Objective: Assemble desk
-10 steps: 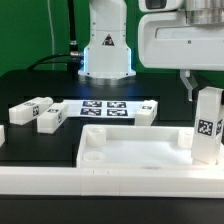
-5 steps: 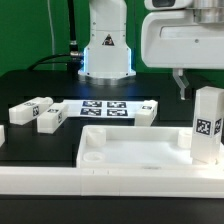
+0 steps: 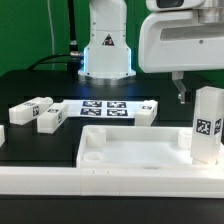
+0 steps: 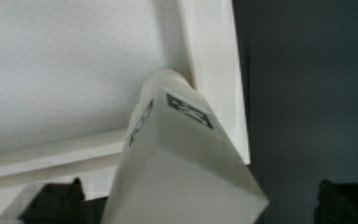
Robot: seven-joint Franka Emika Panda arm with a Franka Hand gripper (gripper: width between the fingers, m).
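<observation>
1. Claw (image 4: 197, 204): spread wide and gripping nothing. In the wrist view its two dark fingers (image 4: 51, 202) sit well apart, one on each side of the upright leg (image 3: 207, 125), with a clear gap to the leg on both sides.
2. In the exterior view the claw hangs under the arm's white housing. One dark finger shows just to the left of the top of the upright leg. The other finger cannot be made out there.
3. Slab (image 3: 130, 152): lies flat on the black worktop (image 3: 35, 150) with its raised rim facing up, in the foreground toward the exterior view's right.
4. Upright leg: stands on end at the slab's corner on the exterior view's right, with a black-and-white tag facing the camera. The wrist view shows it set against the inside of the rim at that corner. Whether it is fully seated cannot be told.
5. Left leg (image 3: 30, 107) and second leg (image 3: 50, 120): lie on their sides on the worktop at the exterior view's left, close together and well apart from the slab.
6. Third leg (image 3: 146, 110): lies on its side at the exterior view's right end of the marker board (image 3: 105, 107), behind the slab.
7. Rail (image 3: 60, 182): runs along the front edge, just before the slab.
</observation>
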